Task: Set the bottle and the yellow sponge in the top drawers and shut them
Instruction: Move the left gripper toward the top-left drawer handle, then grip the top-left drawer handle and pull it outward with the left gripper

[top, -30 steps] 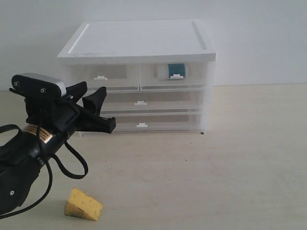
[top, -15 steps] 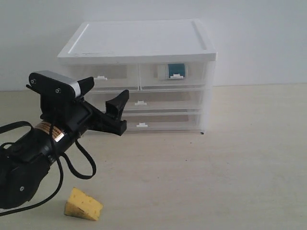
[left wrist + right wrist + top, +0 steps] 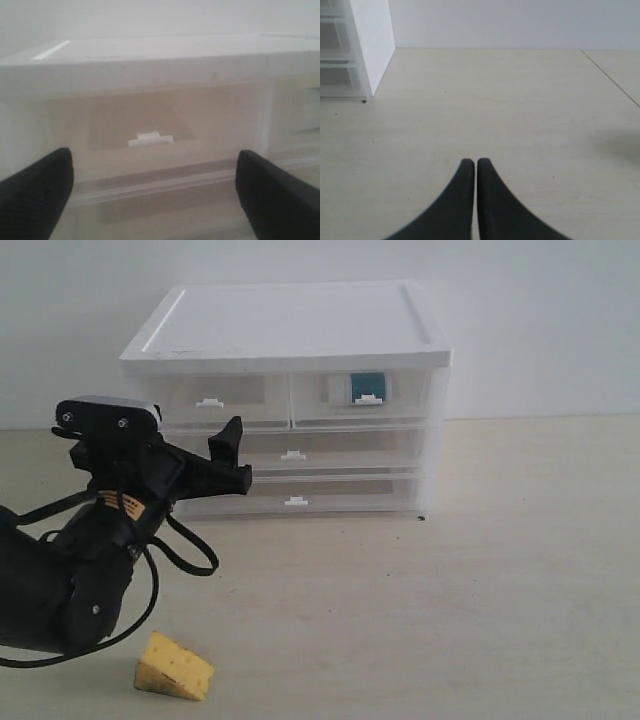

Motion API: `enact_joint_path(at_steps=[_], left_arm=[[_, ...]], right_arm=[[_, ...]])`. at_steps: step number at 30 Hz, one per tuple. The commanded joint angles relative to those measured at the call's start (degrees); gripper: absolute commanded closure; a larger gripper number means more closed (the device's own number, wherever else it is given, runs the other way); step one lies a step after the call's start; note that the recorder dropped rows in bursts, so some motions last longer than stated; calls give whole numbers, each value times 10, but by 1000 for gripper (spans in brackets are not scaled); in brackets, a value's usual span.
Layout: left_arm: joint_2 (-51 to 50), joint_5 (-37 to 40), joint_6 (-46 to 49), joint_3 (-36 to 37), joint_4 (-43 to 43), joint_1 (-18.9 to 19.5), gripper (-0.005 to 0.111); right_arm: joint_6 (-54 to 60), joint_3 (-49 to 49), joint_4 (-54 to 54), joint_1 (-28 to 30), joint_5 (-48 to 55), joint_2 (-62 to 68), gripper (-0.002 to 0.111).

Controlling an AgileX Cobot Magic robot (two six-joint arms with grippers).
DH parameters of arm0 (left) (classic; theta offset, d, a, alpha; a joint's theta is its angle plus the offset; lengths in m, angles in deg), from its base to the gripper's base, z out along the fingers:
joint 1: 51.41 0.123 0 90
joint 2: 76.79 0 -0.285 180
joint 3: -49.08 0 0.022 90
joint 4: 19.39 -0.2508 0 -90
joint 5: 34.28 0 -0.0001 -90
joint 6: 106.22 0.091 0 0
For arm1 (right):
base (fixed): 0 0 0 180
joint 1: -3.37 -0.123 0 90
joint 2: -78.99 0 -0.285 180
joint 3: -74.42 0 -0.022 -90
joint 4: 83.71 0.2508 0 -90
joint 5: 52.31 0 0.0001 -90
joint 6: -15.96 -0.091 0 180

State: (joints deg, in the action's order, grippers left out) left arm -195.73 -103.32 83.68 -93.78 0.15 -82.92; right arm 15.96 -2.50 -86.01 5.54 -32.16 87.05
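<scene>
Exterior: the left gripper (image 3: 228, 455) is held up before the shut left top drawer (image 3: 205, 400). The bottle (image 3: 366, 387) is seen inside the shut right top drawer (image 3: 405, 395). The sponge (image 3: 175, 667) is seen on the table (image 3: 450, 590), well apart from the cabinet (image 3: 300, 325).

Left wrist: the jaws are spread wide – nothing is held – and the drawer's handle (image 3: 150, 139) is framed between them.

Right wrist: the right gripper (image 3: 471, 162) is pressed together on nothing, over the table.
</scene>
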Motion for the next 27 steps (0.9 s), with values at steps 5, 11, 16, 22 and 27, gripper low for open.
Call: enact_joint_path(at_steps=[5,11,16,22,27], left_arm=[[-26,-9,4,-30,25,-5,27],[-26,-9,15,-54,50,-5,27],[-32,-9,17,-72,56,-2,27],[-55,-9,32,-93,56,-2,27],[-72,-9,32,-102,67,-2,27]], right_arm=[[0,-3,1,1,-7,-3,108],[0,-3,1,1,-7,-3,108],[0,-3,1,1,-7,-3,108],[0,-3,1,1,-7,-3,108],[0,-3,1,1,-7,-3,108]])
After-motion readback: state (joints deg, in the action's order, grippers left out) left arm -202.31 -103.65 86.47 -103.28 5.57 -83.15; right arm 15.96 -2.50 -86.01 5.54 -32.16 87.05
